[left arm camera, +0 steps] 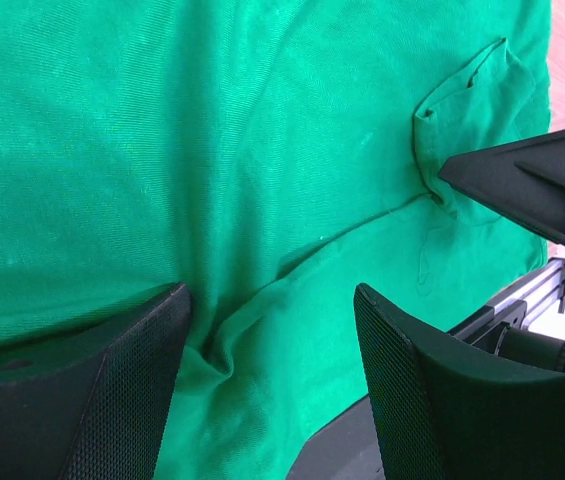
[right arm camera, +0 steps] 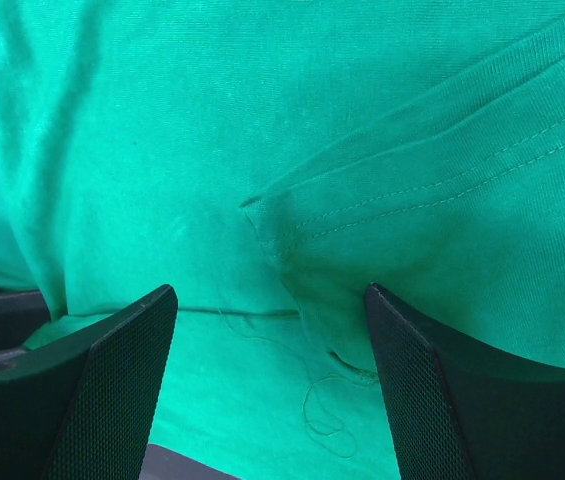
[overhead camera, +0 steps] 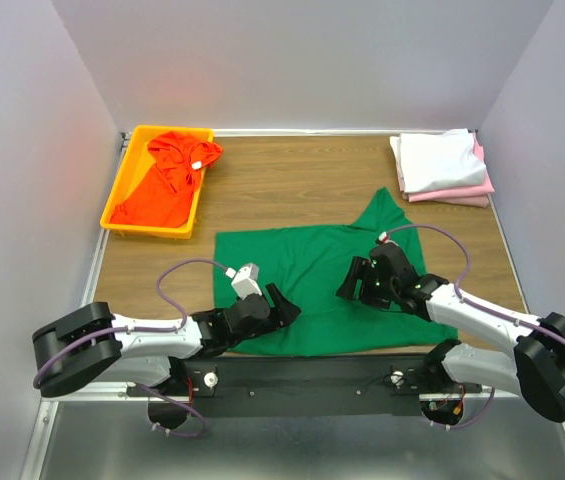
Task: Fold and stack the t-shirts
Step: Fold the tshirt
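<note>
Left of green t-shirt, yellow tray, orange-red t-shirt inside

The green t-shirt is recorded as dark green, plain, with same-colour stitching along its seams. The orange-red t-shirt is noted as plain, with a white neck tag; the tray is yellow. The white t-shirt and pink t-shirt are unpatterned. The table is brown with wood grain. The left gripper and right gripper are seen black, with mesh-patterned pads; the cables are purple.

Overhead, two close-ups, shared green t-shirt
</note>
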`<state>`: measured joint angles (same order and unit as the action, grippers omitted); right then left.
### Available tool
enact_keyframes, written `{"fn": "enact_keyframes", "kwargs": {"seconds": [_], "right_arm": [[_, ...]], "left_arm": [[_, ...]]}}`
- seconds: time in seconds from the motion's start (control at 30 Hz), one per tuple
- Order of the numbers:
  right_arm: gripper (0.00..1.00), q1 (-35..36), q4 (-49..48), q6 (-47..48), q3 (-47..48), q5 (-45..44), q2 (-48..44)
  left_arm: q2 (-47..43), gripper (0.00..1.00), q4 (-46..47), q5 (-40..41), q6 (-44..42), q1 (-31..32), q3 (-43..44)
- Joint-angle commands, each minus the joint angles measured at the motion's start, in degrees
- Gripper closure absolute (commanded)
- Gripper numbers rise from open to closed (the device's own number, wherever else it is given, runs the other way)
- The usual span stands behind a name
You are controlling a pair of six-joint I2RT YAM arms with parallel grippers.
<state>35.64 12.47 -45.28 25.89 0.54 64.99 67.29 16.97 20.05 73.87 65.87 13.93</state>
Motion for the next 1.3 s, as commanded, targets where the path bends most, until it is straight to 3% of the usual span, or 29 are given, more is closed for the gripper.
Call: {"fn": "enact_keyframes", "kwargs": {"seconds": [0.0,0.2,0.33,0.43,0.57,0.6,0.73,0.87,1.03,1.27], "right_arm": [[0.17,0.5,6.0,-0.7,-1.0,-2.8,0.1],[0.17,0.5,6.9,1.2,2.8,-4.0,-0.5],[0.12,0.5,7.3,4.4,8.8,-7.5,0.8],[0.06,0.1,7.7,7.9,15.1,-13.5,4.0],[0.05,-5.6,7.5,13.5,24.7,-15.7,13.0],[0.05,-6.8,7.4,13.5,26.6,-15.7,13.1],[0.11,-12.7,6.9,18.8,35.8,-14.7,23.7],[0.20,-18.9,5.0,21.6,43.8,-11.9,31.4],[0.31,-23.4,4.8,23.9,50.0,-9.4,39.6],[0.35,-26.0,3.8,25.5,53.9,-7.2,47.8]], "left_arm": [[1.7,0.25,-13.4,0.2,0.9,0.8,-2.2],[-1.7,0.24,-19.3,1.7,0.5,0.8,1.2],[-7.2,0.20,-26.1,7.0,-2.1,0.3,6.3],[-12.2,0.18,-23.7,5.5,-11.0,-6.4,7.9],[-11.7,0.18,-19.5,1.7,-25.2,-19.5,11.8],[-11.2,0.18,-19.5,1.7,-25.3,-19.5,12.7],[-6.1,0.18,-17.3,-2.1,-36.1,-30.6,16.4],[1.1,0.18,-14.5,-6.2,-41.0,-36.0,19.6],[5.9,0.18,-12.8,-8.5,-43.5,-38.9,21.5],[8.5,0.18,-11.9,-9.7,-45.9,-42.0,23.0]]}}
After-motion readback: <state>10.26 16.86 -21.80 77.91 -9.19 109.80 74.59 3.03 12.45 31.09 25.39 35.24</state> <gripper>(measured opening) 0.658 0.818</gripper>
